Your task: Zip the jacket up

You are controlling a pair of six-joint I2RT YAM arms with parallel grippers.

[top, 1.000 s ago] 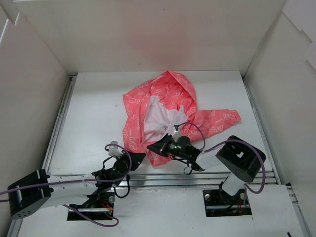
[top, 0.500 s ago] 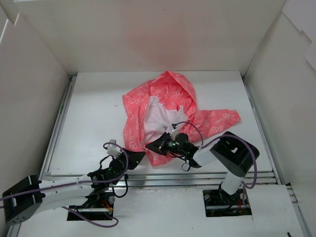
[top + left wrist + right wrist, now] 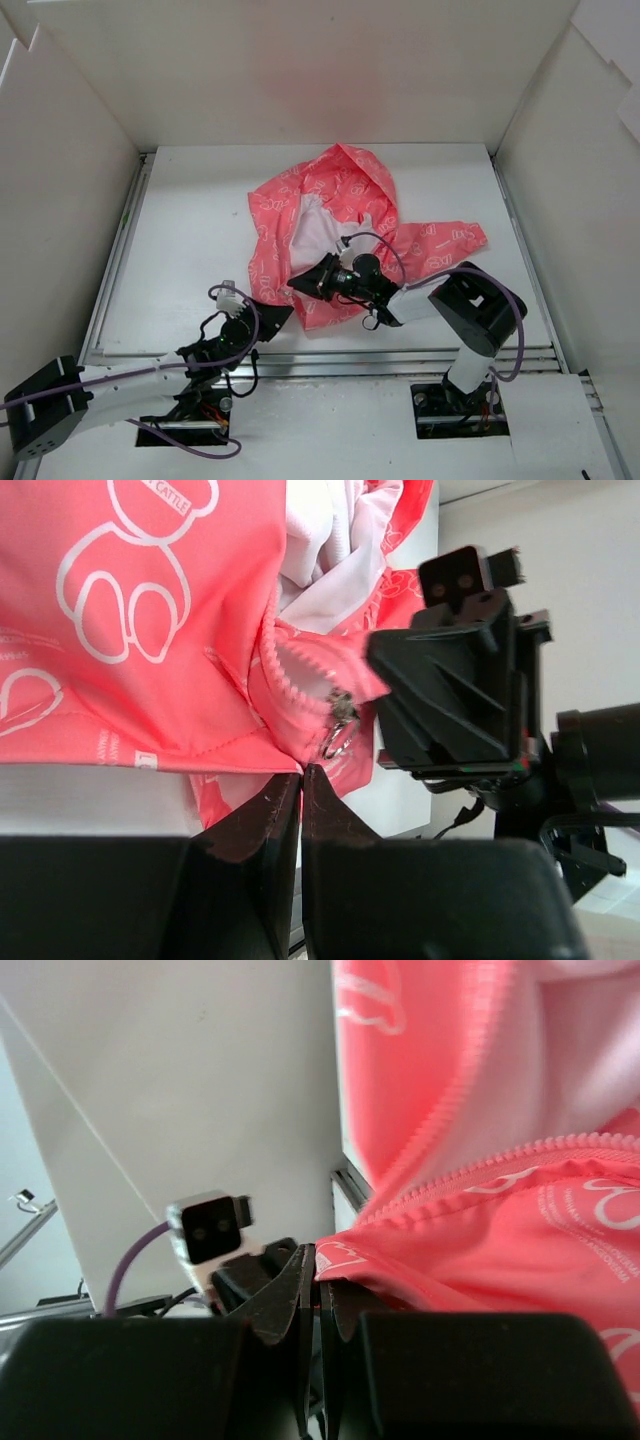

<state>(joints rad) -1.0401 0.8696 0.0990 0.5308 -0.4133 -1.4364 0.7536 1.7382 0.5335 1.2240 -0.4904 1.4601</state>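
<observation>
The coral-pink jacket [image 3: 335,205] with white printed motifs lies crumpled and open mid-table, white lining [image 3: 318,240] showing. My left gripper [image 3: 274,317] is shut on the jacket's bottom hem [image 3: 300,764], just below the metal zipper pull [image 3: 340,726] and the pink zipper teeth [image 3: 290,675]. My right gripper [image 3: 308,283] is shut on the jacket's front edge [image 3: 350,1256] close beside the left one. It shows as a black block in the left wrist view [image 3: 450,700]. Zipper teeth [image 3: 470,1160] run open across the right wrist view.
White walls [image 3: 300,70] enclose the table on three sides. A metal rail [image 3: 400,355] runs along the near edge. The left wrist camera [image 3: 208,1228] sits right beside the right gripper's fingers. One jacket sleeve [image 3: 450,240] stretches to the right.
My right gripper has moved left and a little away from the bases, drawing the jacket edge with it. The left gripper has stayed at the hem.
</observation>
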